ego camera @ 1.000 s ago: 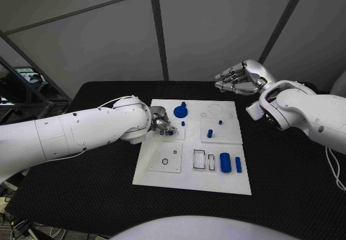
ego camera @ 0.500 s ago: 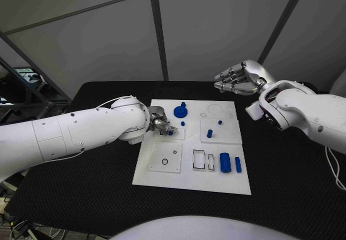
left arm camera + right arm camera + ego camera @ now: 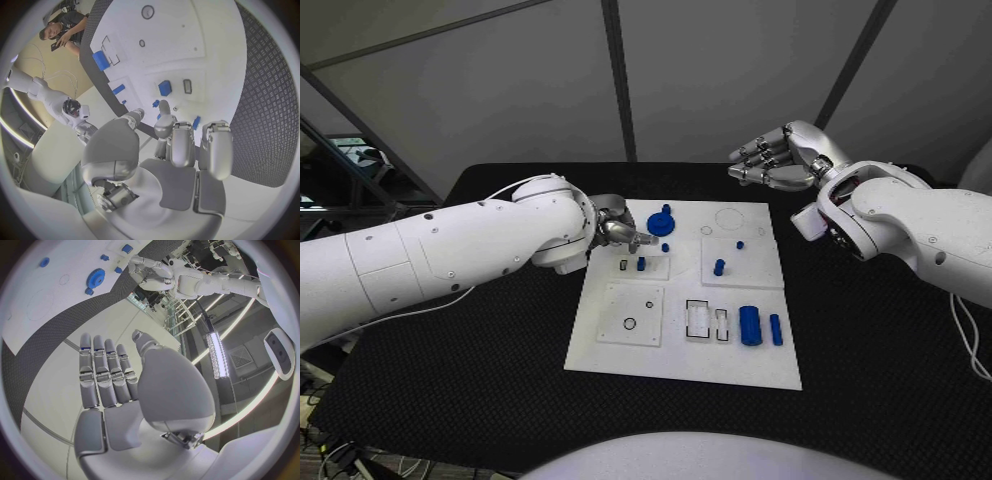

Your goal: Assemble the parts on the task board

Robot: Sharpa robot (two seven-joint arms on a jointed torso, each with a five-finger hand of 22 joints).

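My left hand (image 3: 620, 234) hangs over the far-left part of the task board (image 3: 678, 361), holding nothing, so it's the main thing blocking that corner. Just beside it the blue gear (image 3: 661, 221) sticks up, and a short blue peg (image 3: 640, 265) stands near my fingers. My right hand (image 3: 783, 156) floats past the board's far right corner, fingers loosely bent, well clear of everything. The near left of the board is flat; the blue cylinder (image 3: 751, 325) and bar (image 3: 776, 329) lie low at near right.

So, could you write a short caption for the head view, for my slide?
Left hand hovers empty over the white task board near the blue gear; right hand waits raised beyond the board's far edge.
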